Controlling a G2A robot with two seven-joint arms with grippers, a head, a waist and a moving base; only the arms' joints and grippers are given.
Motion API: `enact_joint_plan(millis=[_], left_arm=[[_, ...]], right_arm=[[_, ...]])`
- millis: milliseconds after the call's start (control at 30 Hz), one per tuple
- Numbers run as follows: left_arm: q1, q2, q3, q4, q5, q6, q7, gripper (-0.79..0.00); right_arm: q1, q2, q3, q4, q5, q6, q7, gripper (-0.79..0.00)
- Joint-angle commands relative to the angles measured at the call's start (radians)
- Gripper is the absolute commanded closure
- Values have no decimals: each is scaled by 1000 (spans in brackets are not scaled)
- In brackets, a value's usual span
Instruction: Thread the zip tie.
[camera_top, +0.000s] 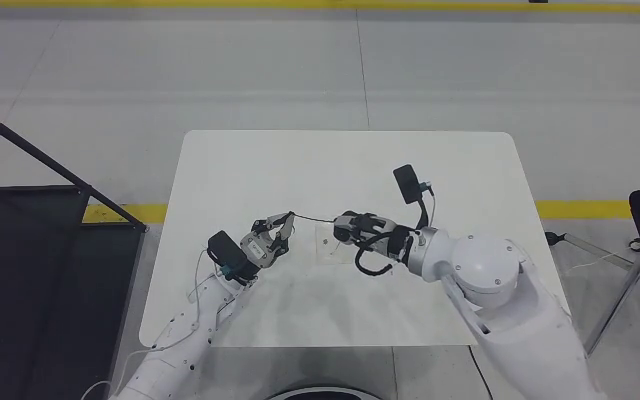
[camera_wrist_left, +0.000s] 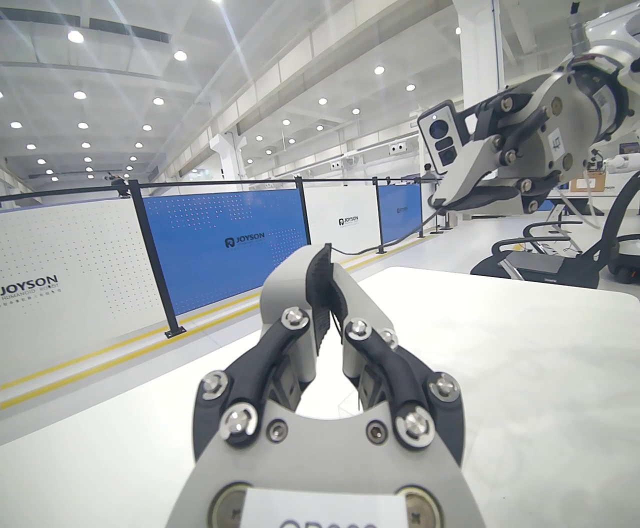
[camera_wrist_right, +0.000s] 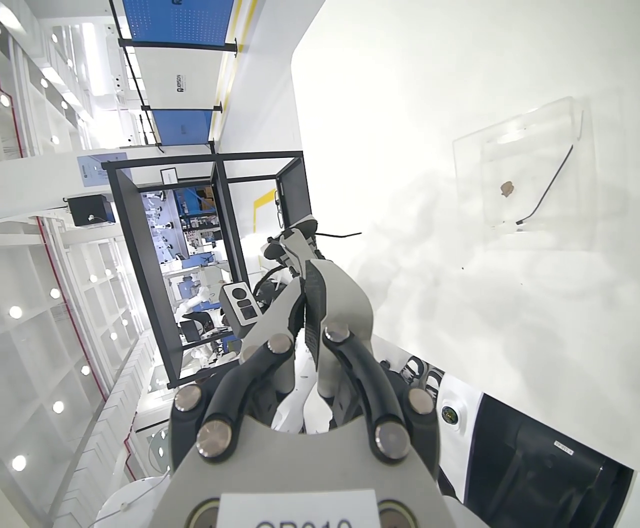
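Spanning crosswise from left gripper (camera_top: 283, 224) to right gripper (camera_top: 341, 225), zip tie (camera_top: 312, 218), both jaws seemingly clenched on its ends.

Both arms in over the surface (camera_top: 330, 165) from the robot's side, wrists turned toward each other, tips facing, near but apart. Left tool (camera_top: 284, 224) pinched shut on one end of the zip tie (camera_top: 312, 217), pads pressed flat together. Right tool (camera_top: 338, 224) clamped on the other end, fingers closed. Left forearm angled in from the left corner; right forearm lying across from the right, elbow bent back toward the body.
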Motion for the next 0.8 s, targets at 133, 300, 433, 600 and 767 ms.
enact_joint_plan(millis=[133,300,433,600,767], left_arm=[[0,0,0,0,0,0,0,0],[0,0,0,0,0,0,0,0],[0,0,0,0,0,0,0,0],[0,0,0,0,0,0,0,0],[0,0,0,0,0,0,0,0]], right_arm=[[-7,-4,2,3,18,-32,-26,0],[-22,-7,7,2,35,-67,-51,0],[-36,-9,16,0,50,-100,-70,0],[-51,-11,23,-3,64,-122,-87,0],[-59,-13,27,-3,71,-141,-98,0]])
